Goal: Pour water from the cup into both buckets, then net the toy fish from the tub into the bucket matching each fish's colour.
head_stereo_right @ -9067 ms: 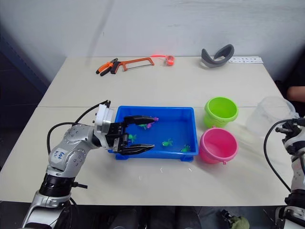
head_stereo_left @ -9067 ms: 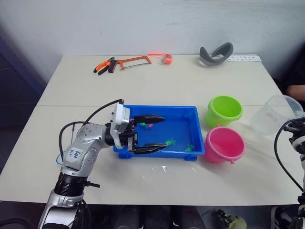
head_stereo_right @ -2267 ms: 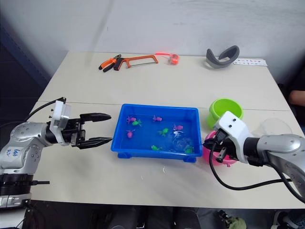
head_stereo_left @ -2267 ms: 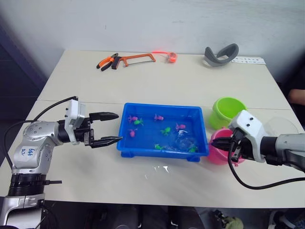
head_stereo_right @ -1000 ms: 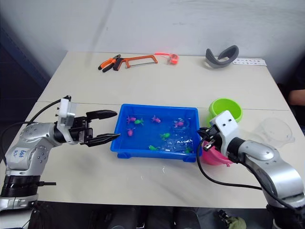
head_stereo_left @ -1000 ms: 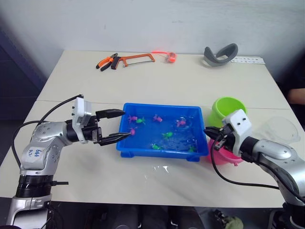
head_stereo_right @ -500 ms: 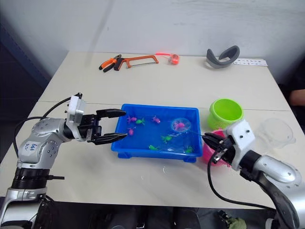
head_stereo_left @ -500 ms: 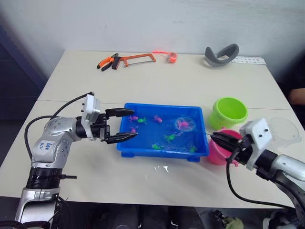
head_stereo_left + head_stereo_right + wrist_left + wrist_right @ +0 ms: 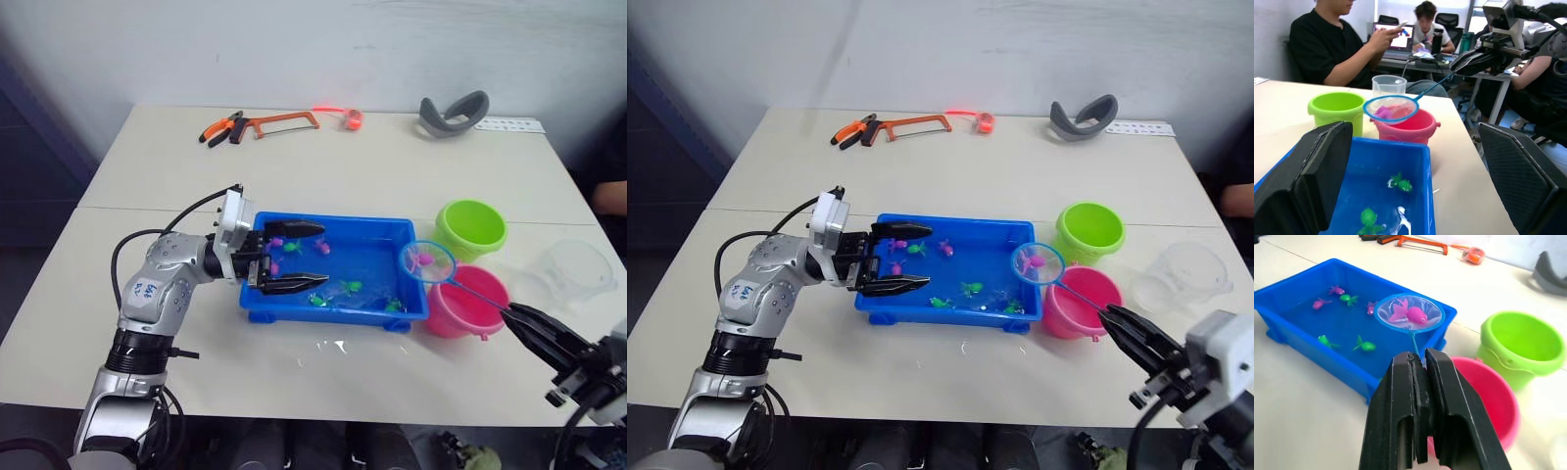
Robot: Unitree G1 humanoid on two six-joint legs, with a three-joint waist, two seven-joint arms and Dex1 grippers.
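The blue tub (image 9: 333,227) sits mid-table holding water and several pink and green toy fish (image 9: 350,287). The net (image 9: 428,261) hangs just above the tub's right end, beside the pink bucket (image 9: 470,305), with one pink fish (image 9: 1416,314) in its mesh. My right gripper (image 9: 511,313) is shut on the net's thin handle, near the table's front right. The green bucket (image 9: 471,228) stands behind the pink one. The clear cup (image 9: 574,270) stands upright at the far right. My left gripper (image 9: 323,255) is open over the tub's left end.
A hacksaw and pliers (image 9: 260,124), a small orange item (image 9: 345,118) and a grey curved band (image 9: 446,110) lie along the table's far edge. A person's arm (image 9: 612,193) shows at the right edge. Seated people (image 9: 1339,46) show beyond the table in the left wrist view.
The net has risen out of the tub with a pink fish and moved right toward the pink bucket. My right arm drew back toward the front right. My left gripper moved in over the tub's left end.
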